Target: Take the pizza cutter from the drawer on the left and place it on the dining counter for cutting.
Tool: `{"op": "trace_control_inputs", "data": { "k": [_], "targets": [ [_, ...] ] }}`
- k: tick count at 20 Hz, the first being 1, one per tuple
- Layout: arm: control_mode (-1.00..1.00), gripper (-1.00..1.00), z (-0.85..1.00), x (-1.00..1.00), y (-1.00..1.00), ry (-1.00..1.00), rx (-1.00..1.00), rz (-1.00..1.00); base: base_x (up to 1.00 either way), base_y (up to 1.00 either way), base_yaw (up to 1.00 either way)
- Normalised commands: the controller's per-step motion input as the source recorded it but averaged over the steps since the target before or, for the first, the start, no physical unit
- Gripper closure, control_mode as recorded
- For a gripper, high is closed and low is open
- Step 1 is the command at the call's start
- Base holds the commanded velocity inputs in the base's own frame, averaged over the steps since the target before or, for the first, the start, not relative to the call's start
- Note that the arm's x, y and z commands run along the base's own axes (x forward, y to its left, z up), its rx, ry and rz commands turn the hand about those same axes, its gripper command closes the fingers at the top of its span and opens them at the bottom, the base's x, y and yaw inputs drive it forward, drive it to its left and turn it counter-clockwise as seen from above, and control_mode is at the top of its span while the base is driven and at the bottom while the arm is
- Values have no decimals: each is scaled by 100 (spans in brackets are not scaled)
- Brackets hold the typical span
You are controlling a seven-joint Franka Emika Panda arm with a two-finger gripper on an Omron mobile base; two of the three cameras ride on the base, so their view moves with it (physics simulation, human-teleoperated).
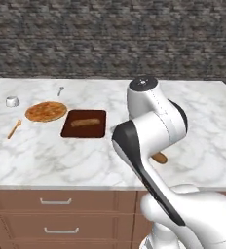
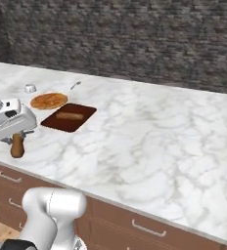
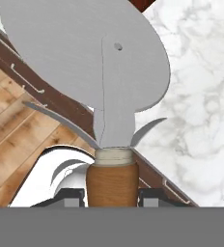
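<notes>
Pincer (image 3: 111, 193): pinching the pizza cutter (image 3: 92, 72) by its brown wooden handle; in the hand view the two dark tips sit tight against either side of the handle, and the grey band cuts off their lower ends.
Pizza cutter, hand view: the round silver-grey wheel covers the upper middle, its top edge cut by the frame; two thin curved guards flare out above the handle collar.
Pizza cutter, left base view: the arm hides all but the brown handle end (image 1: 159, 157), seen over the marble near the front edge of the surface (image 1: 202, 146).
Pizza cutter, right base view: handle (image 2: 17, 145) hangs below the white hand at the left edge, over the near edge of the marble; wheel hidden by the hand. Whether the tool touches the surface, cannot tell.
Dining surface: white, grey-veined marble over brown drawer fronts with silver bar handles (image 1: 56, 201).
On the surface, well left of the cutter: dark brown board (image 1: 84, 123) carrying a tan loaf-like piece; just beside it a round pizza (image 1: 46, 111).
Small items: white cup (image 1: 12, 101), a wooden spoon (image 1: 14, 129), a small silver utensil (image 1: 60, 90), too small to identify.
Backdrop: dark stone-brick wall (image 1: 110, 39).
Floor: wooden boards (image 3: 22, 125) beyond the wheel in the hand view.
</notes>
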Motion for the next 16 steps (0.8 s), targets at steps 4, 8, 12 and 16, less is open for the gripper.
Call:
{"op": "trace_control_inputs", "data": {
  "k": [4,8,12,16],
  "targets": [
    [100,100,0,0,0,0,0,0,-15,90,0],
    [100,100,0,0,0,0,0,0,-14,100,0],
    [100,100,0,0,0,0,0,0,-10,100,1],
    [100,100,0,0,0,0,0,0,30,37,0]
  ]
}}
